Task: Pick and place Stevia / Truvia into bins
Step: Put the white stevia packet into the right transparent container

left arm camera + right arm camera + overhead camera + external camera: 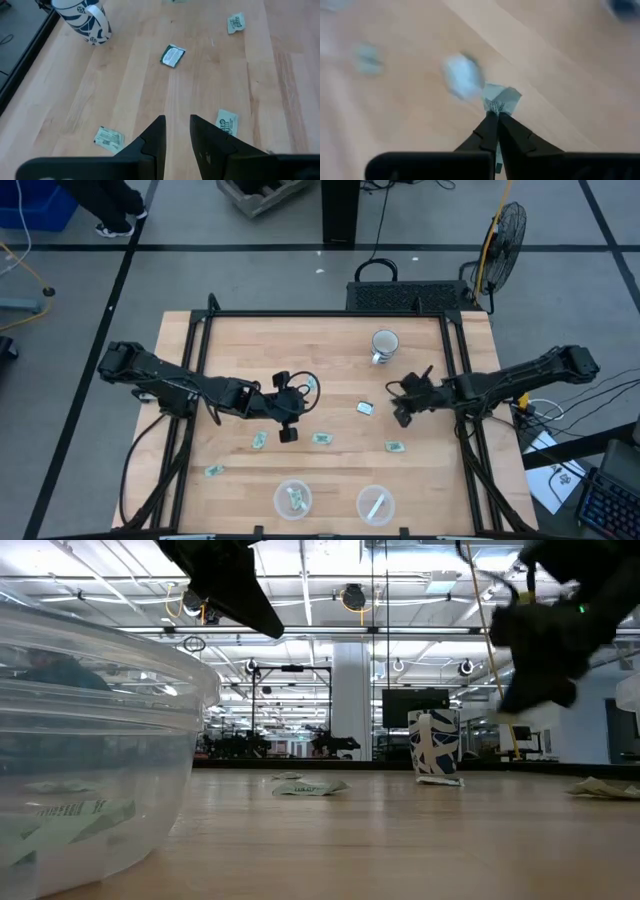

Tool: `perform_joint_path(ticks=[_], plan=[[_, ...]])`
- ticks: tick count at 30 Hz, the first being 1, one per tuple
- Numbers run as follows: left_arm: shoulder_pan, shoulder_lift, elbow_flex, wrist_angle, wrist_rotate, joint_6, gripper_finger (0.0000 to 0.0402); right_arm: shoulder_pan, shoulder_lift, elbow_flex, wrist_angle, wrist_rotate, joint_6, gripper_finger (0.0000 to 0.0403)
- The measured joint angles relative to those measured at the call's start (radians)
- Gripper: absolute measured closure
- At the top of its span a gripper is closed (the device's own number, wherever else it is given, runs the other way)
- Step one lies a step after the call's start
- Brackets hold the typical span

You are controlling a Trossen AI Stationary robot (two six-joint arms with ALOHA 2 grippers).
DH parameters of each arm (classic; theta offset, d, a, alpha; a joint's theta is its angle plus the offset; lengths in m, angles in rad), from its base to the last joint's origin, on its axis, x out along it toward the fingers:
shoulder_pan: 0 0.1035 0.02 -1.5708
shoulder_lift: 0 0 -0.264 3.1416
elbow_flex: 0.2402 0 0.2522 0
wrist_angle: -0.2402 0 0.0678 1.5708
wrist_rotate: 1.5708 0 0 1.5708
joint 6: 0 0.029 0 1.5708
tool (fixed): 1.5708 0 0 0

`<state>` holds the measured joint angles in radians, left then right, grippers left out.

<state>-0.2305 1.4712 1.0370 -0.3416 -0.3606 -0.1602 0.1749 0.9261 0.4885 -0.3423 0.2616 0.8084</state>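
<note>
Here, right gripper at frame right, fingers pinched shut on sachet, lifted above table; bins lie toward bottom centre. Left gripper mid-frame, fingers slightly parted, empty, loose sachets beside.

2 clear round bins at near edge, more than 1 sachet in left, 1 in right; loose sachets scattered mid-table.
</note>
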Motion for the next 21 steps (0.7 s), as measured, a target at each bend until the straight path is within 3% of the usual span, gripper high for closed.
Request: perform_joint_path(ticks=[6,11,16,21], plan=[[-0.007,0.000,0.000,-0.005,0.001,-0.029,0.0309,0.136,0.008,0.022,0.516,-0.138,-0.264,0.0401],[-0.014,0.000,0.000,-0.007,0.001,-0.024,0.0309,0.307,0.071,0.024,0.770,-0.159,-0.458,0.0402],[-0.014,0.000,0.000,-0.007,0.001,-0.018,0.0309,0.424,0.152,0.125,0.673,-0.018,-0.620,0.0402],[-0.013,0.000,0.000,-0.003,0.001,-0.023,0.0309,0.458,0.266,0.398,0.275,0.075,-0.635,0.0402]])
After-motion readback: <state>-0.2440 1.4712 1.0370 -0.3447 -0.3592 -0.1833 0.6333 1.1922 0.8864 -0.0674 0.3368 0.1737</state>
